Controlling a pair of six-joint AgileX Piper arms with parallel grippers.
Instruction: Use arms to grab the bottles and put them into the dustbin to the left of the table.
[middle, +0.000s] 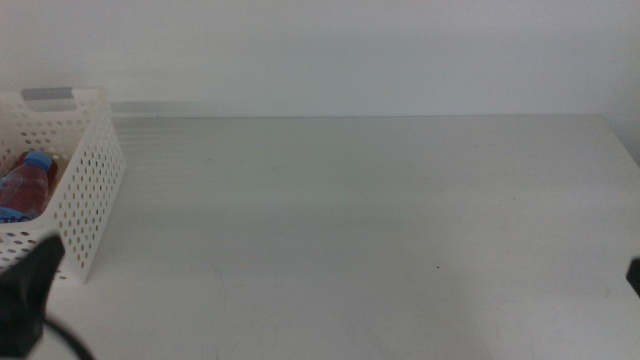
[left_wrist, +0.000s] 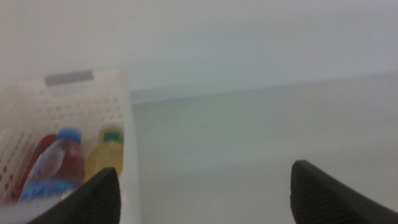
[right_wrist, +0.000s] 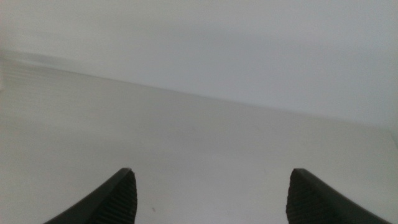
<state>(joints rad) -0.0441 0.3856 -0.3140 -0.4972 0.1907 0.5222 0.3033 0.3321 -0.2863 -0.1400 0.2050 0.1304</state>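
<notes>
All three drinks look home: at the left edge of the middle view the white basket (middle: 88, 190) holds the water bottle (middle: 22, 185), and the left wrist view shows it lying beside the red can (left_wrist: 38, 155) and the yellow tea bottle (left_wrist: 107, 155). The left gripper (middle: 30, 290) is raised at bottom left, just beside the basket's near corner, fingers (left_wrist: 99, 198) spread wide with nothing between them. The right gripper (right_wrist: 211, 196) is moving at the far right edge, also spread and empty. The surface (middle: 380, 220) carries no bottle in any view, so the job reads as done. Best move now is a clean pull-back: lift the left arm away from that perforated wall before swinging. Plenty of open room across the middle and right.
</notes>
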